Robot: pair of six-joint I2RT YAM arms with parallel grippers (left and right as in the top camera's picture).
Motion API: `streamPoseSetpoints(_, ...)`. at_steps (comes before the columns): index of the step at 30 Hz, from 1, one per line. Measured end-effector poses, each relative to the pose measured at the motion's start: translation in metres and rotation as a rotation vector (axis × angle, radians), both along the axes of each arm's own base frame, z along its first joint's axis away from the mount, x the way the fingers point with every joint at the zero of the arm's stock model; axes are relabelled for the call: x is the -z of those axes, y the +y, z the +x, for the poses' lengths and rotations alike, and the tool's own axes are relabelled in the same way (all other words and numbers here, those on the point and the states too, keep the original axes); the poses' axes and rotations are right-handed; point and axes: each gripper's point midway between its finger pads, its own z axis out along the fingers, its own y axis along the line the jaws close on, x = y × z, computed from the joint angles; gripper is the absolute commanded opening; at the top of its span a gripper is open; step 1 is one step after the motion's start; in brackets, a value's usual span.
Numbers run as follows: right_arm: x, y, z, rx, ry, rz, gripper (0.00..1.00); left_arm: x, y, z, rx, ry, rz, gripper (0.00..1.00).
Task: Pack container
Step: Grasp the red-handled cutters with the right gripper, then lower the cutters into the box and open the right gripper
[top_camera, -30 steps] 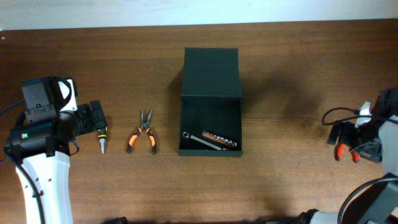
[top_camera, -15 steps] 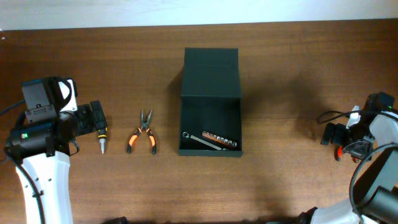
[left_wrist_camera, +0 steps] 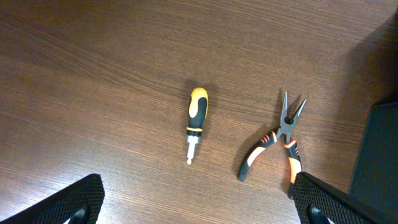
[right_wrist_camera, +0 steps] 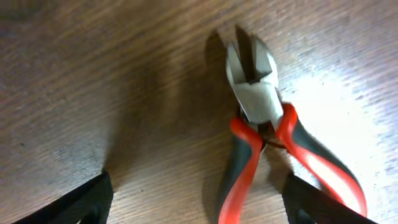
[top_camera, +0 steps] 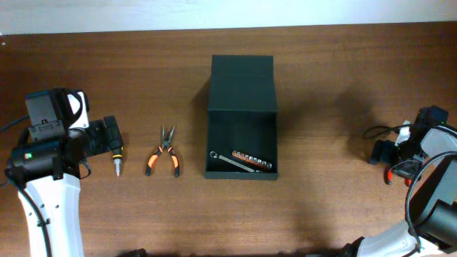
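Container (top_camera: pixel 241 135) sits mid-tabletop (top_camera: pixel 143 71), flap lid open toward far side. Socket rail (top_camera: pixel 251 159) and wrench (top_camera: pixel 223 157) lie in its near end. Left jaws: spread wide, empty, above screwdriver (left_wrist_camera: pixel 196 121); orange-handled pliers (left_wrist_camera: pixel 283 146) lie btwn it and container. Right jaws: apart, nothing gripped, red-handled cutters (right_wrist_camera: pixel 261 124) on tabletop btwn them, well apart from container.

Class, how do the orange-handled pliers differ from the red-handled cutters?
The orange-handled pliers have a long, thin, pointed nose; the red-handled cutters have a short, broad head. The pliers lie left of the container; the cutters lie far right, below the open right gripper. Both lie flat on the table, handles spread.
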Motion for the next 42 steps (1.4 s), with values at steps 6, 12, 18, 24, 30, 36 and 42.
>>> streamPoseSetpoints(6,0.000,0.000,0.001,0.002,-0.003,-0.002,0.39,0.000,0.000,0.000,0.000,0.000,0.000,0.99)
streamPoseSetpoints(12,0.000,0.000,0.001,0.006,-0.003,-0.002,0.21,0.000,0.000,0.000,0.000,0.000,0.000,0.99)
streamPoseSetpoints(18,0.000,0.000,0.001,0.014,-0.003,-0.001,0.04,0.000,0.000,0.000,0.000,0.000,0.000,0.99)
streamPoseSetpoints(24,-0.002,0.013,0.002,0.014,0.001,0.082,0.04,0.000,0.000,0.000,0.000,0.000,0.000,0.99)
streamPoseSetpoints(30,-0.067,0.042,0.044,-0.111,0.010,0.153,0.04,0.000,-0.001,0.000,0.021,0.005,0.008,0.99)
streamPoseSetpoints(36,-0.212,0.147,0.136,-0.634,-0.286,0.058,0.04,0.000,-0.001,0.000,0.030,0.008,0.013,0.99)
streamPoseSetpoints(42,-0.266,0.323,0.109,-1.415,-0.404,-0.029,0.04,0.000,-0.001,-0.001,0.031,0.009,0.013,0.99)
